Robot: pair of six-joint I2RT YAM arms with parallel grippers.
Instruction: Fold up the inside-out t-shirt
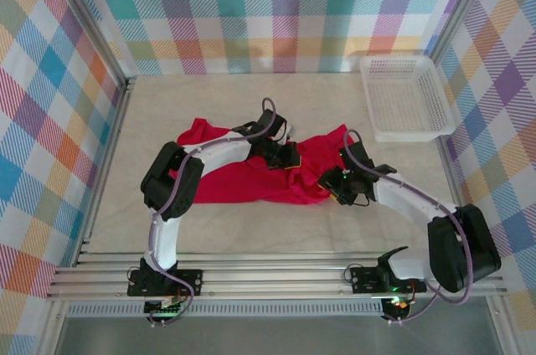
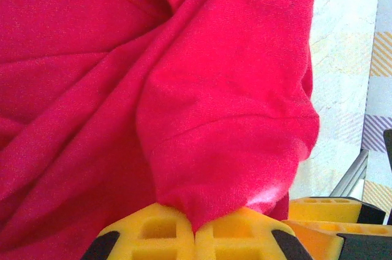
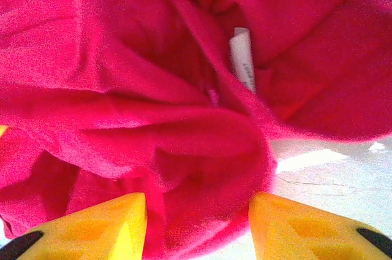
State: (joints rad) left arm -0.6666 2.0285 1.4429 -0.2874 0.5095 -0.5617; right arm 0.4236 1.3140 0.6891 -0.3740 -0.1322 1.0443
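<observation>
The red t-shirt (image 1: 226, 183) lies in a crumpled heap on the table (image 1: 167, 104). It is to the left of the white basket (image 1: 366, 87), and closer to the arms than the basket is. Its long side runs left to right, toward the basket's side.

The left gripper (image 2: 195, 229) is squeezed tight on a fold near the middle of the shirt. The right gripper (image 3: 197, 214) sits at the shirt end nearest the basket. Its fingers are partly apart with a lump of cloth between them, and I don't think it is pinching. A little white tag (image 3: 242, 57) peeks out there.

I think the right gripper should grab that end next, because it is closer.
</observation>
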